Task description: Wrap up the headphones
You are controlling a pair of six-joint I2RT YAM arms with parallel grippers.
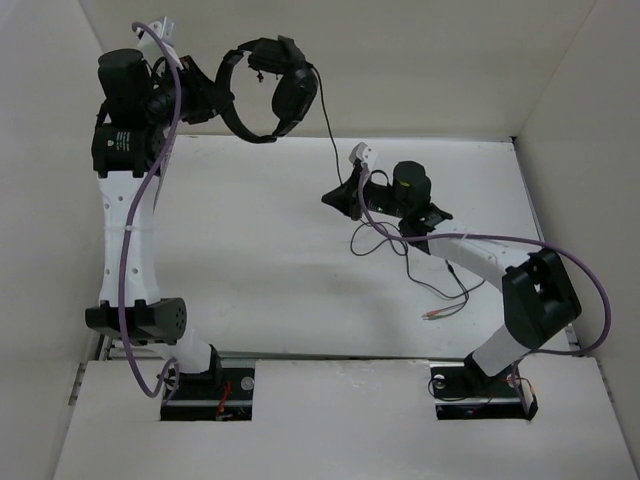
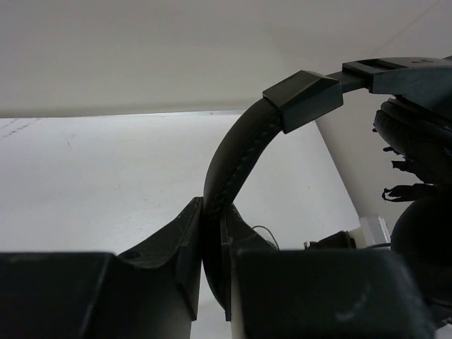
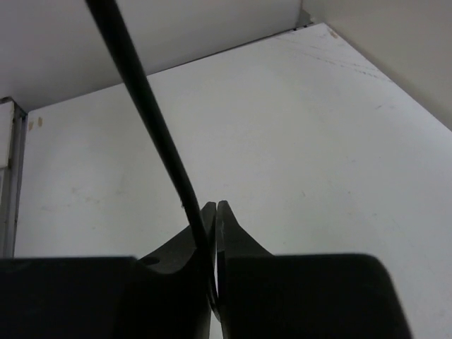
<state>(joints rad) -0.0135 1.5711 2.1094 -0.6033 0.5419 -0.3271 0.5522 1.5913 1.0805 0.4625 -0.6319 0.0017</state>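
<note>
Two grips are in place. The left jaws are pressed together on the padded headband (image 2: 233, 162) of the black over-ear headphones (image 1: 280, 95), holding them up off the white surface (image 1: 260, 270) near the back wall. The right jaws, lower and nearer mid-surface, are pinched shut on the thin black cable (image 3: 141, 106) hanging from an earcup.

Judging by this, the wrap has not started: the cable's slack lies in loose loops (image 1: 385, 240) on the surface. The next move probably calls for the right arm to carry the cable around the headset while the left keeps it steady.

Count: one headset, two earcups, one cable, and one pair of pink and green plugs (image 1: 433, 315).
</note>
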